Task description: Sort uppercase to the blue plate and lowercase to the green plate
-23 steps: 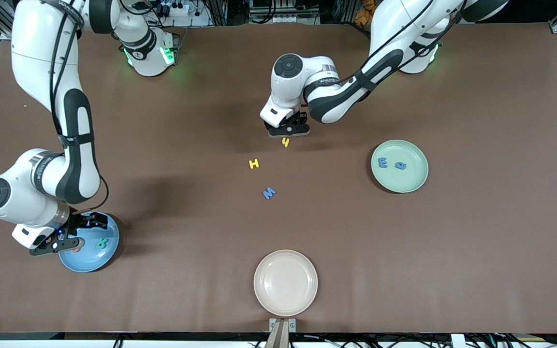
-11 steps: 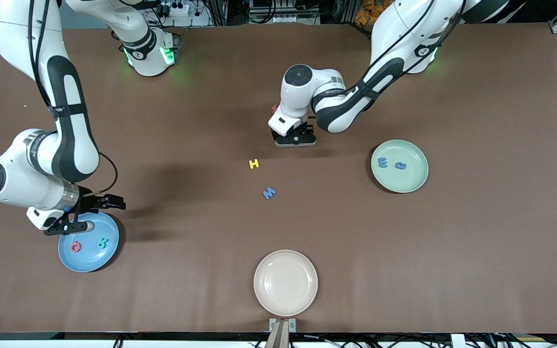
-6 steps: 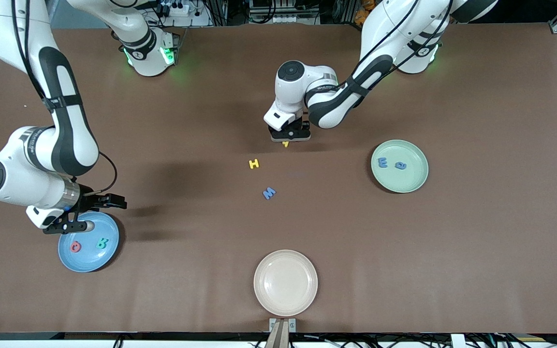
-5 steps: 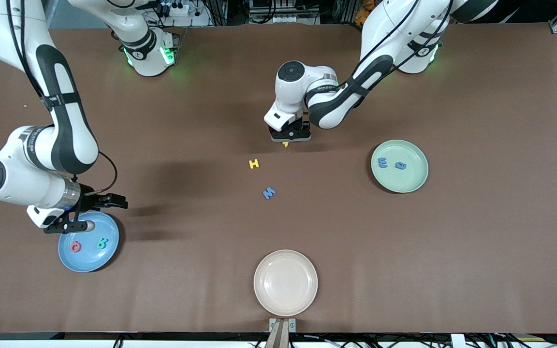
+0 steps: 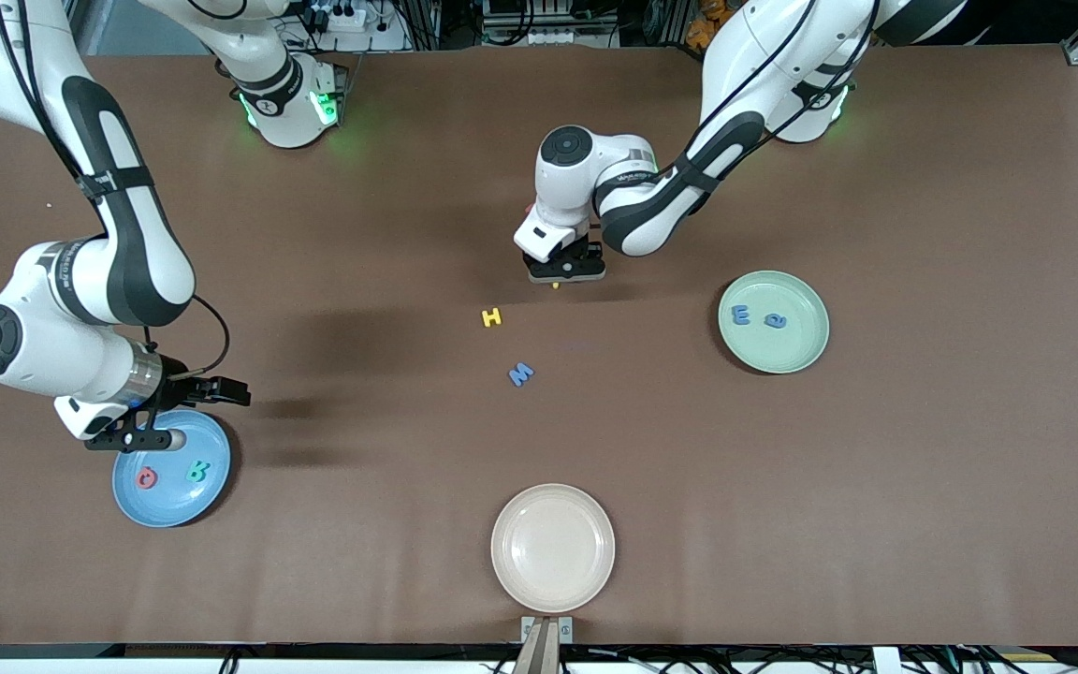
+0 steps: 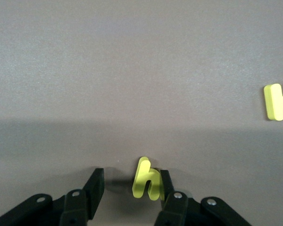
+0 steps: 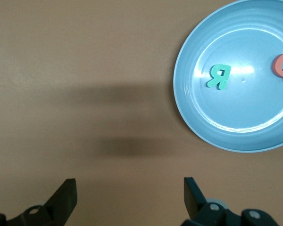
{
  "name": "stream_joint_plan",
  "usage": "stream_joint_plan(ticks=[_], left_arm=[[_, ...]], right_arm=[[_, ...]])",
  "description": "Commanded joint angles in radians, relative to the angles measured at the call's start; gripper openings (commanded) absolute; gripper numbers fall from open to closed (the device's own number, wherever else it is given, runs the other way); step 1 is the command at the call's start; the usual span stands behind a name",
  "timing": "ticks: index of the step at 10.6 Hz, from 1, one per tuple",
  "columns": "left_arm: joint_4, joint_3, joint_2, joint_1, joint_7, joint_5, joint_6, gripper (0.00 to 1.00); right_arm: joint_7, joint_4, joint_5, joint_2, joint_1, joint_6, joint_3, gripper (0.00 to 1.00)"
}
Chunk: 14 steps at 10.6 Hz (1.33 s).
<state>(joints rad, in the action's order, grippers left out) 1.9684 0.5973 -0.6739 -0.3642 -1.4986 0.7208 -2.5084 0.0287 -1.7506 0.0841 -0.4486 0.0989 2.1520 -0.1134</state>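
now, left gripper (image 6: 131, 188): narrower than a second ago, half open around yellow h (image 6: 146, 179), one finger touching it
right gripper (image 7: 129, 195): wide open, empty, risen slightly by blue plate (image 7: 198, 120)

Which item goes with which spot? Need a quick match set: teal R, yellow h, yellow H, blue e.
Things:
1. teal R
2. yellow h
3. yellow H
4. blue e

Places:
A. between the left gripper's fingers
B. in the green plate
C. in the blue plate
D. bare on the table, farther from the front camera than the blue M

Pairs: 1-C, 2-A, 3-D, 4-B
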Motion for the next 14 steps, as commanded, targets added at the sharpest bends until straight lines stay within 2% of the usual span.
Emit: stream_joint_plan(ticks=[1, 7, 10, 12, 14], left_arm=[[-0.026, -0.007, -0.009, -0.01, -0.012, -0.011, -0.004, 0.56], [-0.048, -0.01, -0.032, -0.018, -0.015, -0.011, -0.004, 0.56], [-0.048, -0.01, -0.036, -0.024, -0.018, -0.011, -0.004, 0.52], [-0.049, -0.01, -0.036, -0.024, -0.017, -0.011, -0.004, 0.42], [-0.049, -0.01, -0.035, -0.021, -0.015, -0.012, -0.004, 0.26]], right_arm=[[-0.026, -0.016, -0.026, 0.028, 0.03, -0.007, -0.025, 1.0], [-0.026, -0.015, -0.027, 0.021, 0.06, 0.022, -0.02, 1.0], [-0.026, -0.01, -0.027, 0.021, 0.082, 0.023, -0.02, 1.0], [-0.024, -0.012, -0.03, 0.016, 0.105, 0.052, -0.019, 1.0], [-0.021, -0.018, -0.033, 0.018, 0.113, 0.058, -0.019, 1.0]])
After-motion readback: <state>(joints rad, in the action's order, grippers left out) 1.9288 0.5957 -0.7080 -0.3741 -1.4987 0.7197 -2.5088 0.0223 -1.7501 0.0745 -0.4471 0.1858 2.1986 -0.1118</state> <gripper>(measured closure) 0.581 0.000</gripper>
